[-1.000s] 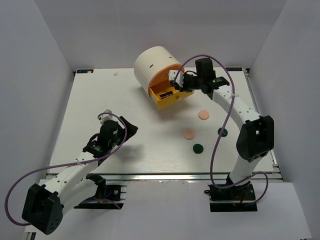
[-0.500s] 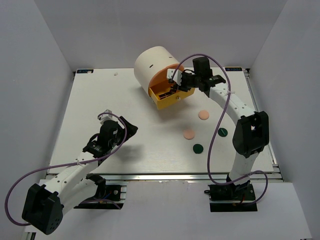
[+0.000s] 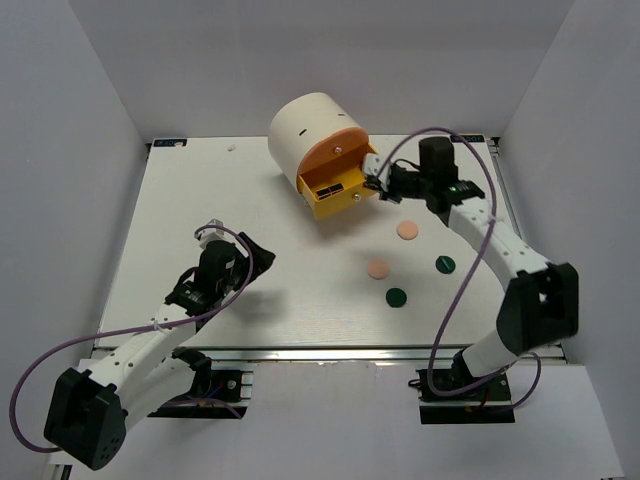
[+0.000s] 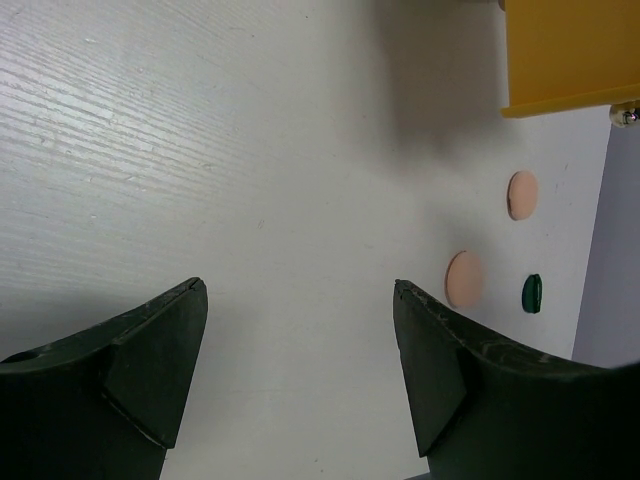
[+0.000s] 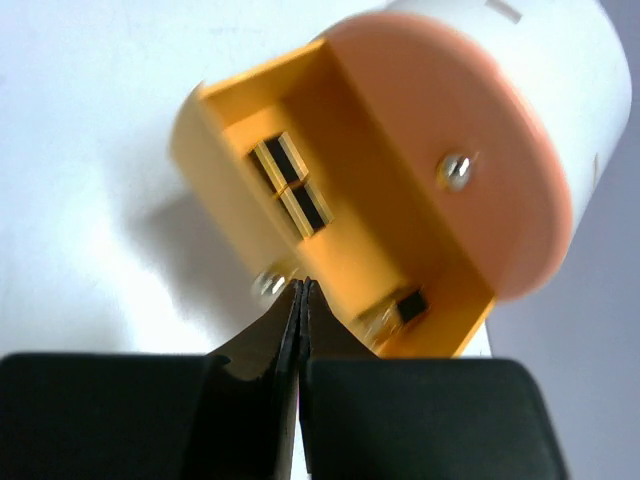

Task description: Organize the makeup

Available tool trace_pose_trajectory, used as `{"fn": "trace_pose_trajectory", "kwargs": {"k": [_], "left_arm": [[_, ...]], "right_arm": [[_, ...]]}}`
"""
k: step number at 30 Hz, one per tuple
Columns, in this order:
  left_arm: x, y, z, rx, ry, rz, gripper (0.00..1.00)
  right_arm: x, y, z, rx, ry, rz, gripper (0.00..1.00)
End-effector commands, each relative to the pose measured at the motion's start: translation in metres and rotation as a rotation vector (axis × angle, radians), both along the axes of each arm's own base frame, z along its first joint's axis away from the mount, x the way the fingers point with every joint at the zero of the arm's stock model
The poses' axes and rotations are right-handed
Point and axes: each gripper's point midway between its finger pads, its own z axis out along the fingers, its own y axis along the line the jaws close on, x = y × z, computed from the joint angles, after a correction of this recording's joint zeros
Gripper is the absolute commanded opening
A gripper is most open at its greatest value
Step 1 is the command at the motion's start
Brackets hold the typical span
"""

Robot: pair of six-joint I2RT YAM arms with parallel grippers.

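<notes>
My right fingers (image 5: 298, 345) are pressed together, gripping nothing, just in front of the open yellow drawer (image 5: 345, 235) where two black-and-gold palettes (image 5: 292, 185) lie. My left fingers (image 4: 140, 370) stand apart over the worktop (image 4: 250, 150). Two peach discs (image 3: 407, 230) and two green discs (image 3: 396, 296) lie near the drawer.

The top camera is looking down from above the near edge; the left wrist camera is facing the worktop, the right one the yellow drawer closely.

White arm links (image 3: 500, 245), bulky black joint housings (image 3: 538, 300), looping purple cables (image 3: 430, 129), black wedge-shaped end effector fingers (image 4: 150, 350)
</notes>
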Motion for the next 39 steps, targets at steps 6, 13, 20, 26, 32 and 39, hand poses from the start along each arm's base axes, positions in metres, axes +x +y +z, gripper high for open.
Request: {"fn": "trace_pose_trajectory", "kwargs": {"k": [6,13,20,26,32,39], "left_arm": [[0.002,0.000,0.003,-0.019,-0.020,-0.002,0.84],[0.004,-0.001,0.003,-0.021,-0.024,-0.006,0.84],[0.004,0.000,0.007,-0.016,-0.030,-0.002,0.85],[0.004,0.002,0.005,-0.013,-0.020,0.004,0.85],[0.006,0.000,0.005,-0.011,-0.016,0.002,0.84],[0.007,-0.001,0.002,-0.009,-0.008,-0.004,0.85]], "right_arm": [[-0.033,-0.044,-0.060,-0.175,-0.070,0.007,0.00],[0.002,-0.070,-0.083,-0.259,-0.054,-0.057,0.00],[0.043,-0.044,-0.083,-0.163,-0.013,-0.097,0.00],[0.055,-0.029,-0.091,-0.113,-0.087,-0.090,0.00],[0.071,-0.012,-0.087,-0.083,-0.141,-0.092,0.00],[0.088,0.010,-0.059,0.004,-0.125,-0.105,0.00]]}}
